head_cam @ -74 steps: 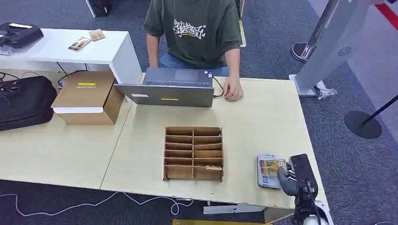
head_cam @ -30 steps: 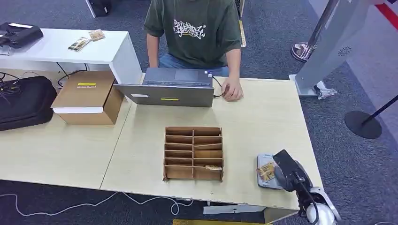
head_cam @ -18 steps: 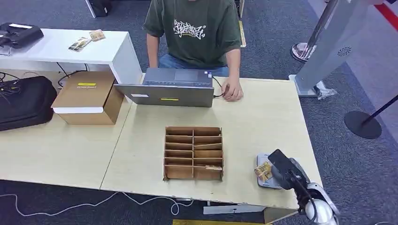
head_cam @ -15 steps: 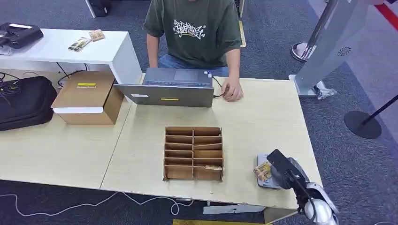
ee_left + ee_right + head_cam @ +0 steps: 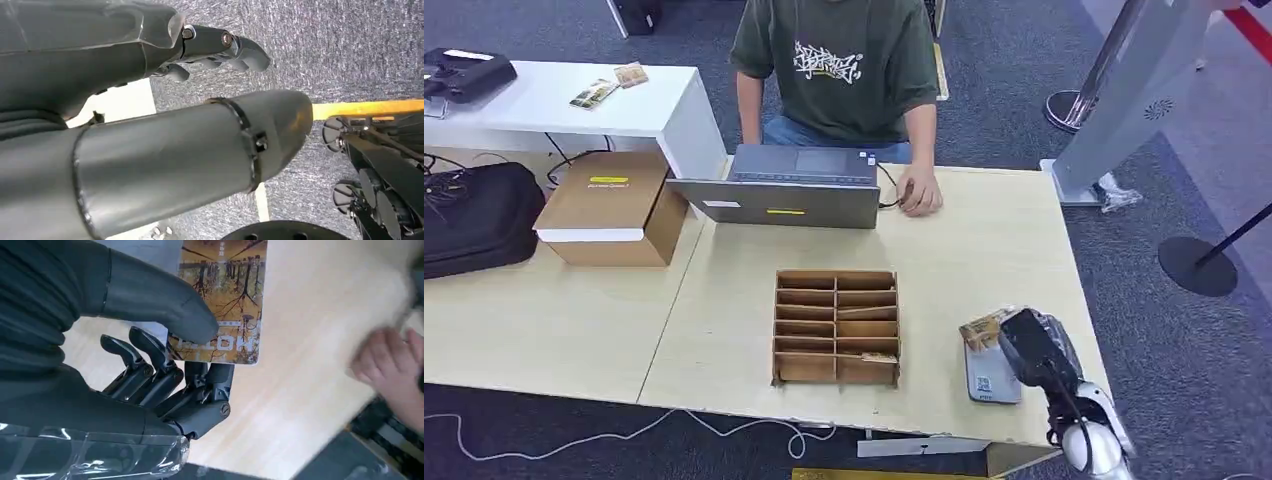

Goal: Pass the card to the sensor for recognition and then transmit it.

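Brownish-gold card (image 5: 225, 300) is pinched in my right hand (image 5: 165, 365), thumb (image 5: 160, 305) pressed on its printed face and the darker fingers (image 5: 150, 360) curled under it. That grip is really clear from the right wrist cam, which also shows the tree artwork and some lettering on the card. From the head cam the card (image 5: 982, 329) just looks like a small tan flap sticking out past my right hand (image 5: 1024, 345), raised over the far end of the grey sensor pad (image 5: 990, 376) lying on the wooden table (image 5: 984, 250). The head cam also picks up the cardboard slot organizer (image 5: 836, 326) off to the side of my hand, and the person (image 5: 834, 60) at the laptop (image 5: 789, 187) well beyond it. My left hand (image 5: 220, 47) hangs over grey carpet (image 5: 345, 45), fingers extended, holding nothing.
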### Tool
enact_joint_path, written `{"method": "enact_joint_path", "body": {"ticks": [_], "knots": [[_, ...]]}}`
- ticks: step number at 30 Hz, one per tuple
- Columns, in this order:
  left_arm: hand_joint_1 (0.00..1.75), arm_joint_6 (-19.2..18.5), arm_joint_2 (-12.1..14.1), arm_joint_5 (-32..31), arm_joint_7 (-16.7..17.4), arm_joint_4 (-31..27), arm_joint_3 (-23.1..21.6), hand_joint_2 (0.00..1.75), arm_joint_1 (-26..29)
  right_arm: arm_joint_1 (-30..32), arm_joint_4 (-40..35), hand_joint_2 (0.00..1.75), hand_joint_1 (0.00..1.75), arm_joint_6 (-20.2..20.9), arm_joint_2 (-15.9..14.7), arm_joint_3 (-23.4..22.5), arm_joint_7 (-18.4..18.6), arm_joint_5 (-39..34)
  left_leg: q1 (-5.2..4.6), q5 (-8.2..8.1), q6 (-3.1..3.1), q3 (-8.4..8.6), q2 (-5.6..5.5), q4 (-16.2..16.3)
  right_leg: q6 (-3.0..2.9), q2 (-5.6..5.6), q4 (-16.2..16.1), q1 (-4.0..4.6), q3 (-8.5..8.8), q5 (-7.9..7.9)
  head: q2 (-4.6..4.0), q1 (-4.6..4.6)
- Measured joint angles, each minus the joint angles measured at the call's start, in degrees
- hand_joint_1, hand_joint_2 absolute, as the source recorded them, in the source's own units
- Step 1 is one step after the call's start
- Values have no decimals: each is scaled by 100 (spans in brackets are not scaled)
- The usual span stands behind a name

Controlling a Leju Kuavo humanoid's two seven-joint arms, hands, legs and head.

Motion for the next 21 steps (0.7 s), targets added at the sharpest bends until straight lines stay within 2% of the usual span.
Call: {"method": "enact_joint_path", "body": {"ticks": [7,10,13,15,18,21], "knots": [[0,9,-17,-112,-33,0,0,0,12,358,-681,175,175,-537,313,-280,-287,-328,0,-2,2,-1,2,0,-1,2,0,0,-2,-1,0,0],[0,28,-17,-144,-35,0,0,0,11,436,-897,175,175,-761,411,-365,-381,-242,0,-2,3,-1,3,0,-1,3,0,0,-2,-1,0,2],[0,72,-28,-151,-44,0,0,0,11,470,-1070,175,175,-1204,481,-407,-473,199,0,-2,3,-1,2,0,0,3,0,0,-2,-1,0,2],[0,103,-46,-151,-66,0,0,0,8,479,-1172,175,175,-1686,518,-418,-518,861,0,-2,3,0,3,0,0,3,0,0,-1,-1,0,2],[0,131,-76,-149,-103,0,0,0,7,479,-1277,175,175,-2509,582,-444,-505,2301,0,-2,3,0,3,0,0,3,0,0,-1,-1,-2,0],[0,142,-122,-131,-140,0,0,0,3,457,-1317,175,175,-3119,671,-446,-314,3756,0,-2,3,-1,4,0,0,4,0,0,-1,-1,0,0]]}}
